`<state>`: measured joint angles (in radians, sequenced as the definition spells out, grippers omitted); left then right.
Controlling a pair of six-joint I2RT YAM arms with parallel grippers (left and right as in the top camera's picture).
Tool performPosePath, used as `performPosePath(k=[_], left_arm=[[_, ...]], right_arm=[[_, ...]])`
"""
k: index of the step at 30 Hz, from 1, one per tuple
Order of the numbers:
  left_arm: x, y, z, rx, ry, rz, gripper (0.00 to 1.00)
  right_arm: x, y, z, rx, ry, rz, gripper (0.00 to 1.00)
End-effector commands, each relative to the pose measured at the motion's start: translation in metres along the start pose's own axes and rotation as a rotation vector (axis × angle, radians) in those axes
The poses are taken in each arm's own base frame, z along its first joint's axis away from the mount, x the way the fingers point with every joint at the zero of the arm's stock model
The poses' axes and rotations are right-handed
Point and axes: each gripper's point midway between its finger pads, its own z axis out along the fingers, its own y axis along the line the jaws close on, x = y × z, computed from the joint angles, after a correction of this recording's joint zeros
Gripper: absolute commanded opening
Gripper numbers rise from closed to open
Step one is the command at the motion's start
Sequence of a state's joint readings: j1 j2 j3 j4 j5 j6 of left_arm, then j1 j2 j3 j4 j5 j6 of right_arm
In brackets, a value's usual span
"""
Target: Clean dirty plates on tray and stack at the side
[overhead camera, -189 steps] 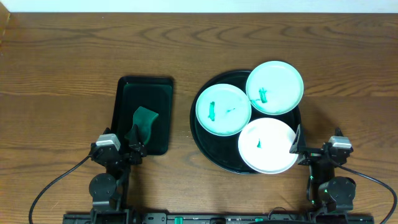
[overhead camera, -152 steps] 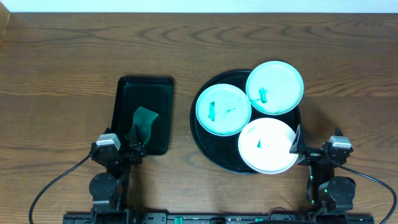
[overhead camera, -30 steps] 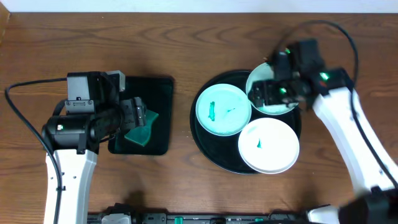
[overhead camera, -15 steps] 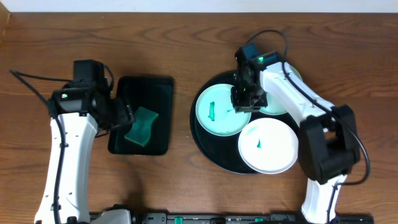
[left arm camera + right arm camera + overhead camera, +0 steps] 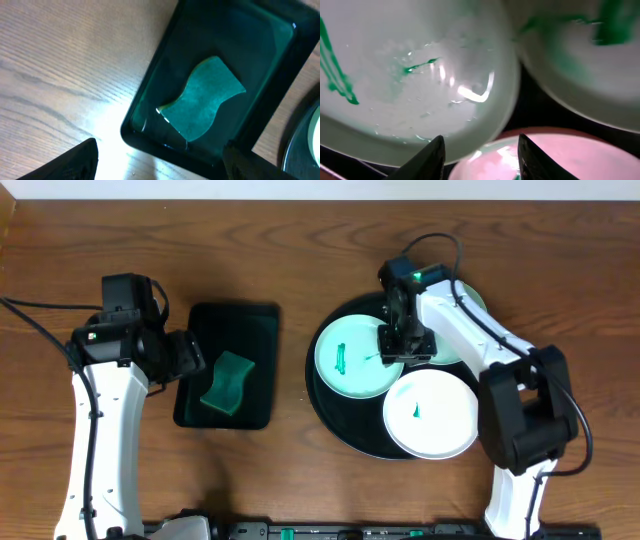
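Underneath everything, brown wood-grain tabletop [image 5: 320,260]. At right, round black tray [image 5: 350,425], carrying all three plates edge to edge: left mint plate [image 5: 350,370], right mint plate [image 5: 570,65] partly under the arm, white plate [image 5: 432,415] nearest the robot, each green-smeared. At left, rectangular black tray [image 5: 255,330] with green sponge [image 5: 228,381] inside. Right gripper [image 5: 480,155], fingers spread, low over left mint plate's right rim. Left gripper [image 5: 160,165], likewise spread and empty, above rectangular tray's left edge, beside sponge.

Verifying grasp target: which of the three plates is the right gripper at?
The left mint-green plate, with the long smear: the right gripper is at its right rim. The other mint plate and white plate lie aside.
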<state>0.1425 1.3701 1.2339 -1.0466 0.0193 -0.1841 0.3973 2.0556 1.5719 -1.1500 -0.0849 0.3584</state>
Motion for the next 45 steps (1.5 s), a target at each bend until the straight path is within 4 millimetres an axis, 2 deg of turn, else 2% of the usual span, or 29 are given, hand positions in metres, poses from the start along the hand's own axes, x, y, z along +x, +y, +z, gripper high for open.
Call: performPosePath(k=[1, 7, 12, 18, 22, 25, 28, 30, 32, 34, 38, 45], left_arm=[[-0.011, 0.001, -0.007, -0.004, -0.043, -0.015, 0.80], [-0.010, 0.001, -0.004, -0.007, -0.030, -0.014, 0.80], [-0.009, 0.001, 0.005, -0.015, 0.000, -0.013, 0.80], [-0.007, 0.001, 0.015, -0.024, 0.036, -0.011, 0.80], [-0.006, 0.001, 0.019, -0.028, 0.052, -0.010, 0.80], [-0.004, 0.002, 0.023, -0.032, 0.066, -0.010, 0.81], [0.000, 0.003, 0.028, -0.038, 0.092, -0.008, 0.80], [0.004, 0.004, 0.030, -0.045, 0.119, 0.004, 0.80], [0.012, 0.005, 0.033, -0.052, 0.150, 0.009, 0.80], [0.020, 0.007, 0.037, -0.059, 0.176, 0.011, 0.80], [0.041, 0.012, 0.049, -0.072, 0.241, 0.033, 0.79], [0.053, 0.010, 0.082, -0.038, 0.232, 0.112, 0.73]], right_arm=[[-0.009, -0.011, -0.010, 0.069, -0.067, 0.003, 0.44], [0.001, -0.012, 0.017, 0.060, -0.044, -0.001, 0.41], [0.006, -0.013, 0.035, 0.056, -0.047, -0.004, 0.33], [-0.005, -0.008, 0.042, 0.033, -0.104, 0.036, 0.21], [-0.010, -0.009, 0.040, 0.039, -0.124, 0.038, 0.22], [-0.017, -0.004, 0.042, 0.019, -0.150, 0.053, 0.26], [-0.020, 0.004, 0.046, 0.010, -0.162, 0.033, 0.20], [-0.018, 0.010, 0.052, 0.012, -0.159, 0.018, 0.15], [-0.017, 0.014, 0.057, 0.014, -0.155, 0.006, 0.05], [-0.016, 0.018, 0.060, 0.015, -0.153, -0.004, 0.01], [-0.018, 0.020, 0.068, 0.016, -0.151, -0.009, 0.01], [-0.021, 0.022, 0.074, 0.008, -0.155, -0.010, 0.01]])
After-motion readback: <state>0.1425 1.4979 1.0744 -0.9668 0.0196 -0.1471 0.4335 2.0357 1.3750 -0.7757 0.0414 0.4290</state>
